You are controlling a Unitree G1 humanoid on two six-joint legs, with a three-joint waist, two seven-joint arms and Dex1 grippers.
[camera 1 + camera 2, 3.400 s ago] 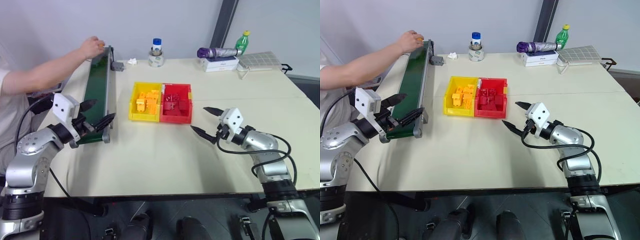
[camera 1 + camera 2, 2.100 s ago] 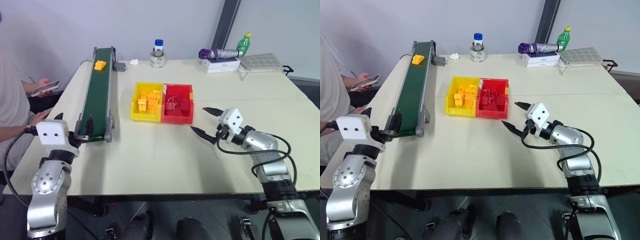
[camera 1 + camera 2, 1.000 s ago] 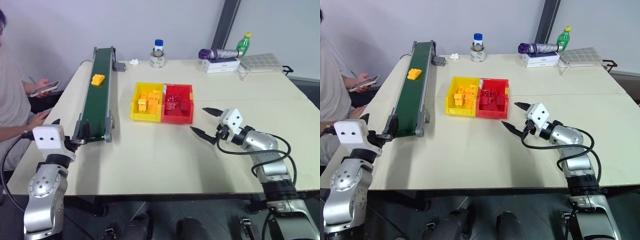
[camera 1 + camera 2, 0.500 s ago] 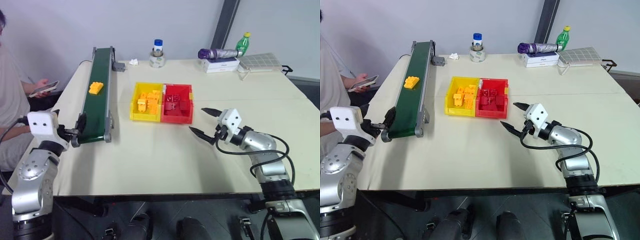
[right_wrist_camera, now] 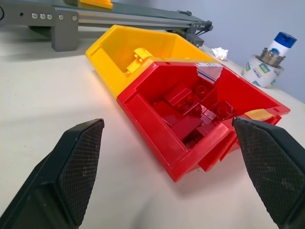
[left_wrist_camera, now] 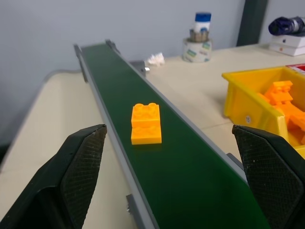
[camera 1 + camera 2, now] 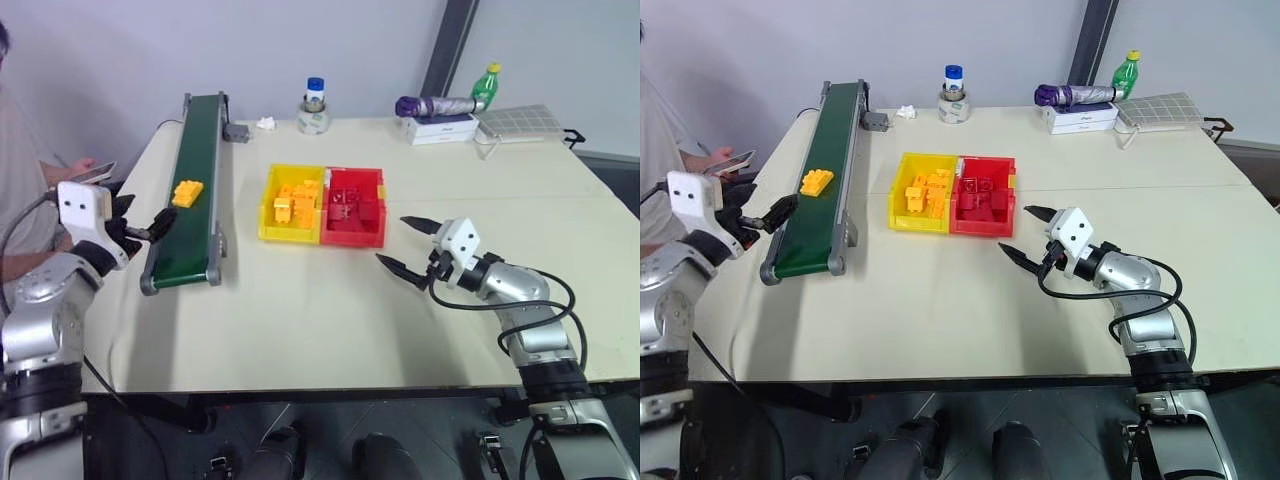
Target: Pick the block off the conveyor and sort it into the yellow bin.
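Note:
The block [image 7: 187,193], a small yellow-orange studded brick, lies on the conveyor [image 7: 190,250], about halfway along the dark green belt. My left gripper [image 7: 146,213] hangs open at the belt's left rail, a little nearer than the block. In the left wrist view the block [image 6: 146,123] sits ahead between the spread fingers, untouched. The yellow bin [image 7: 268,206] holds several yellow bricks and is joined to a red bin [image 7: 352,238]. My right gripper [image 7: 393,240] hovers open over the table, right of the red bin, holding nothing.
A person sits at the table's left edge holding a phone [image 7: 85,172]. At the far edge stand a jar [image 7: 314,106], a green bottle [image 7: 485,85], a purple folded umbrella [image 7: 430,104] on a box, and a mat [image 7: 520,121].
The block has ridden down the belt toward me. My left arm has swung forward to the conveyor's left rail. The right arm has stayed put.

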